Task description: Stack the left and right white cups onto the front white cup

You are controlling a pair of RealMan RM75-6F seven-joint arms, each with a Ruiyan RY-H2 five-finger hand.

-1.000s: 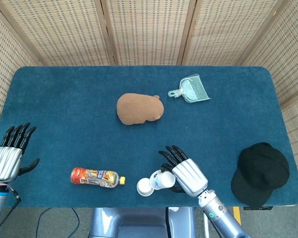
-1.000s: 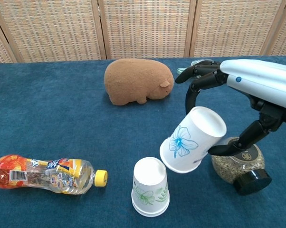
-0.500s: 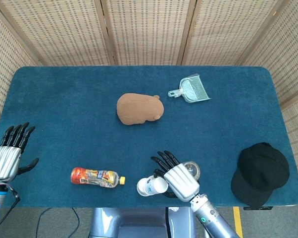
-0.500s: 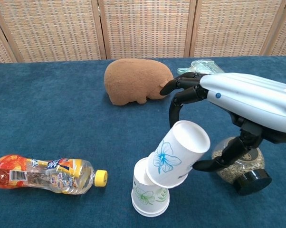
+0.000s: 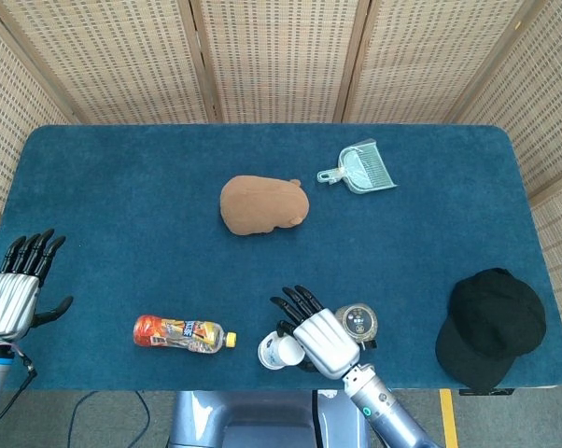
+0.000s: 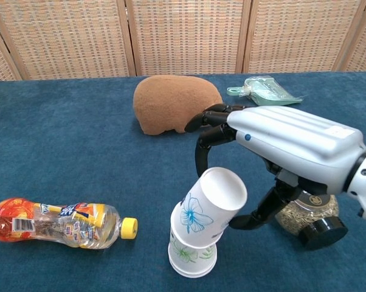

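A white cup with a green leaf print (image 6: pixel 192 258) stands upside down near the table's front edge. My right hand (image 6: pixel 286 143) holds a white cup with a blue flower print (image 6: pixel 206 202), also upside down and tilted, its rim resting over the top of the green-print cup. From the head camera the right hand (image 5: pixel 320 338) leaves most of both cups (image 5: pixel 279 352) in view. My left hand (image 5: pixel 12 297) hovers open at the table's left edge, holding nothing.
A plastic bottle with an orange label (image 6: pixel 55 222) lies left of the cups. A glass jar with a black lid (image 6: pixel 307 218) lies just right of my right hand. A brown plush toy (image 6: pixel 175 103), a clear dustpan (image 5: pixel 363 169) and a black cap (image 5: pixel 494 322) sit further off.
My right hand has carried the blue-flower cup leftward and down, from beside the green-print cup to over its top. The left hand has barely moved.
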